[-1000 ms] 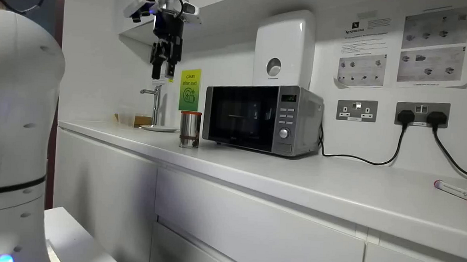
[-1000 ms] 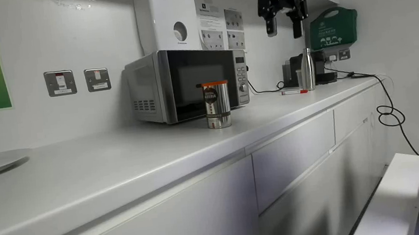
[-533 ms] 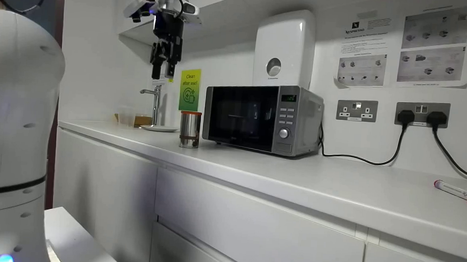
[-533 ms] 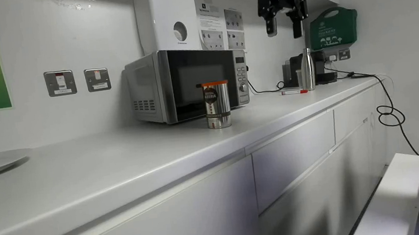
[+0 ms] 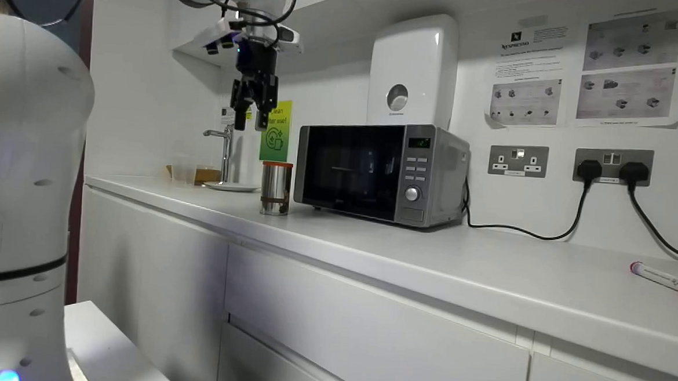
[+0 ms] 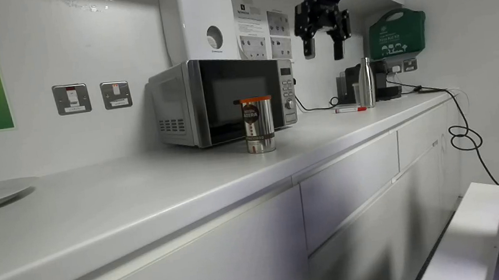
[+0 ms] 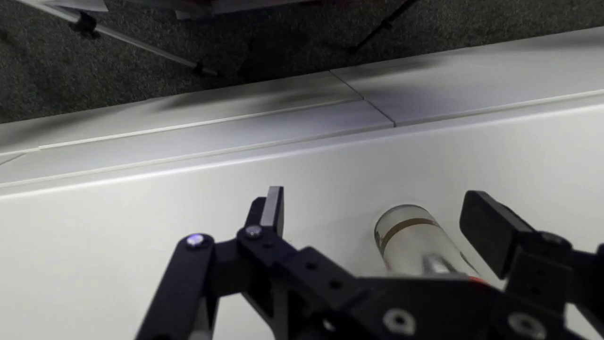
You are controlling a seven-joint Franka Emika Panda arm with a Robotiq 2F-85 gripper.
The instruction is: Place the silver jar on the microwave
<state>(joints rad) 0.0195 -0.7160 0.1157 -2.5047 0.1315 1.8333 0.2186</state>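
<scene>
The silver jar [image 6: 259, 122] stands upright on the counter [image 6: 165, 181], near the microwave [image 6: 221, 96]. Both exterior views put it below and to one side of the empty, wide-spread gripper [image 6: 323, 50]; in the wrist view it shows nearer the right-side finger [image 7: 488, 229], so lowering likely needs a sideways correction.

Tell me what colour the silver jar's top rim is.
Orange; the top rim of the silver jar shows best in an exterior view.
</scene>
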